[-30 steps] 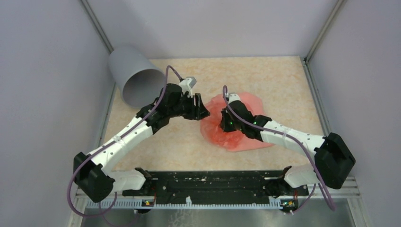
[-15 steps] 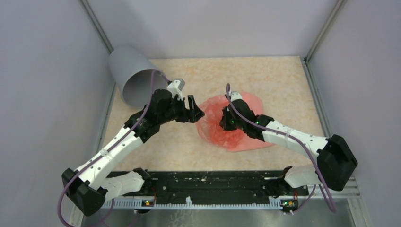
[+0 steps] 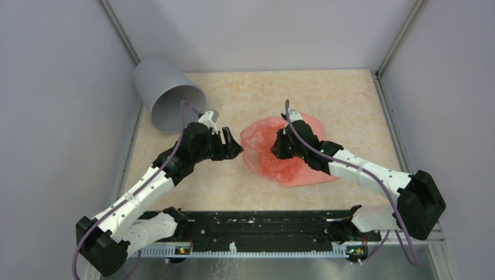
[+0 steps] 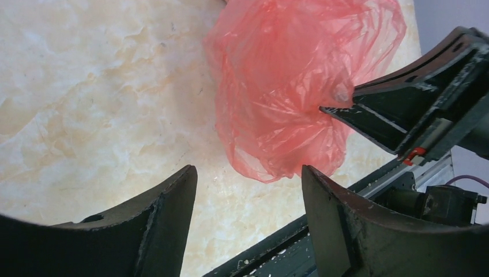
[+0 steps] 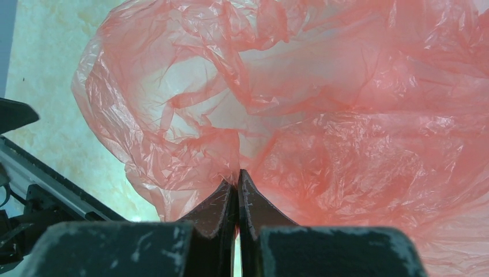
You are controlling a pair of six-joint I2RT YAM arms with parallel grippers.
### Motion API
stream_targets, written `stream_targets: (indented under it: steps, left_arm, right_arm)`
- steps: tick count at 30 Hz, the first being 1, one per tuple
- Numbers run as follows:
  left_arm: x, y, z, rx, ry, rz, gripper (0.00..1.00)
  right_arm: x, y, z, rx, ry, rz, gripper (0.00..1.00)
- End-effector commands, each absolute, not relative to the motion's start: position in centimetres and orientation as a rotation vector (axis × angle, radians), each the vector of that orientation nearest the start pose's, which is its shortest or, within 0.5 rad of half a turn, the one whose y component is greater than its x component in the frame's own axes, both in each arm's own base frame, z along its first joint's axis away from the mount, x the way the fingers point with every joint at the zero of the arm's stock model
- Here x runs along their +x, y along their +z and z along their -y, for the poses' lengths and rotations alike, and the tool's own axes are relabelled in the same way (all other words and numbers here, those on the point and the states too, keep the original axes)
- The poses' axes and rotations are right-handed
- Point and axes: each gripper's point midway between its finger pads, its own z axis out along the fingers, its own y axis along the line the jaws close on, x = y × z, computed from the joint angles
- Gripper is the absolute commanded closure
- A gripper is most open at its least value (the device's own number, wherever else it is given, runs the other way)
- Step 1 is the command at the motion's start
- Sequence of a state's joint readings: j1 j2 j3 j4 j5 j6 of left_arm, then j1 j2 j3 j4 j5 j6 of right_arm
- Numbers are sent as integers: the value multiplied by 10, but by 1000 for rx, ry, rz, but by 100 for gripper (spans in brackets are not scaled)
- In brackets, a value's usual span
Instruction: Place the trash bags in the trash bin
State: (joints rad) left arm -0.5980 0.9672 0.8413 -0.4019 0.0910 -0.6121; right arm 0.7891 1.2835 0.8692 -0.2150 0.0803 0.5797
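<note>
Trash bags (image 5: 346, 144) heaped on tabletop (image 3: 344, 99), well apart from trash bin (image 3: 166, 96). My right gripper (image 5: 238, 176) pinches a film fold; left gripper (image 4: 248, 173) wide, empty, alongside. Likely light, limp, slippery: grab bunched folds.

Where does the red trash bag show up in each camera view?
Top external: trash bag just right of table centre.
Left wrist: trash bag upper centre-right.
Right wrist: trash bag fills most of the frame.
Shared landmark: right end effector, shut on the film, shows in all three.
</note>
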Motion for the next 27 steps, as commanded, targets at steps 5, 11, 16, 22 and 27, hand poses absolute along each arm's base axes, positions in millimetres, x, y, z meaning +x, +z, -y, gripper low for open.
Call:
stream_targets:
  steps: [5, 11, 16, 22, 27]
  left_arm:
    - [254, 193, 212, 1, -921, -2140, 33]
    - [257, 199, 228, 34, -1112, -2034, 35]
    - [260, 182, 235, -1, -1162, -2053, 36]
    - [265, 167, 241, -31, -1205, -2072, 40]
    - [266, 162, 250, -13, -1270, -2075, 42]
  right_arm:
    - [261, 173, -269, -147, 711, -2203, 100]
    - [260, 172, -266, -139, 710, -2207, 100]
    - [260, 173, -265, -135, 713, -2205, 100]
    - [259, 174, -261, -122, 711, -2202, 100]
    - [258, 175, -259, -117, 718, -2199, 100]
